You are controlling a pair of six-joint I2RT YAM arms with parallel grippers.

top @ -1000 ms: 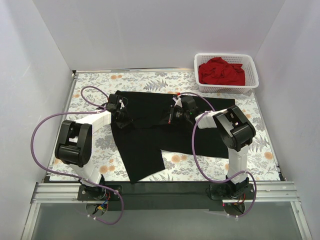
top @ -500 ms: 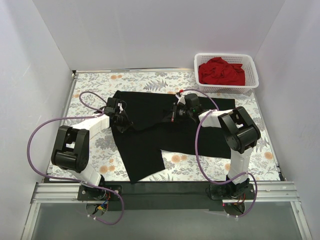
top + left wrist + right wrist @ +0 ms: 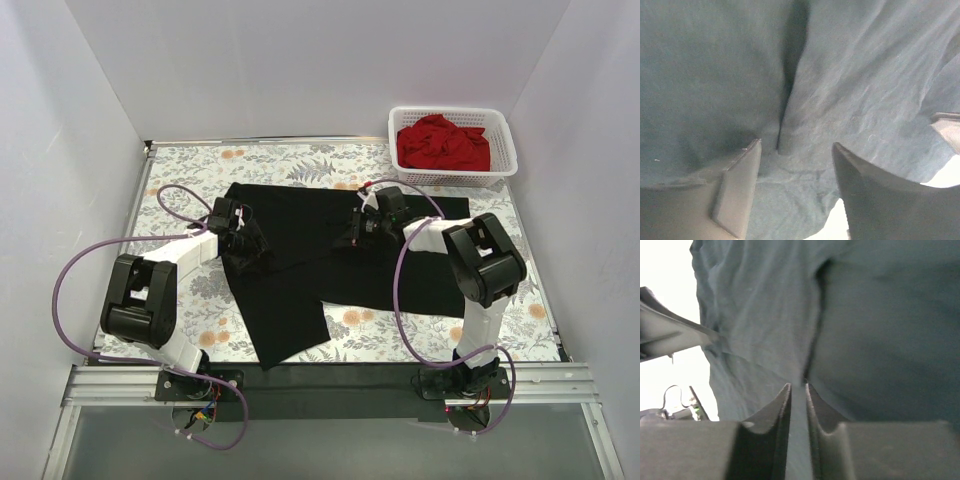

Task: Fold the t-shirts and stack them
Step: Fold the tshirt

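The black t-shirt [image 3: 300, 270] lies spread on the table, one long flap reaching toward the near edge. My left gripper [image 3: 252, 243] rests low over its left part. In the left wrist view the fingers [image 3: 737, 190] stand well apart, a crease of black cloth [image 3: 865, 75] lying loose between them. My right gripper [image 3: 355, 232] sits on the shirt's middle. Its jaws [image 3: 797, 387] show only a narrow gap, with a fold edge of the cloth [image 3: 880, 330] right at the tips. The red t-shirt [image 3: 442, 143] is bunched in the basket.
The white lattice basket [image 3: 460, 178] stands at the back right corner. A floral table cover [image 3: 190, 290] shows around the shirt. White walls close in the left, back and right sides. Purple cables loop beside both arms.
The left gripper has opened wide and let go of the black cloth. The right jaws have parted slightly. Both wrists have shifted a little farther apart.
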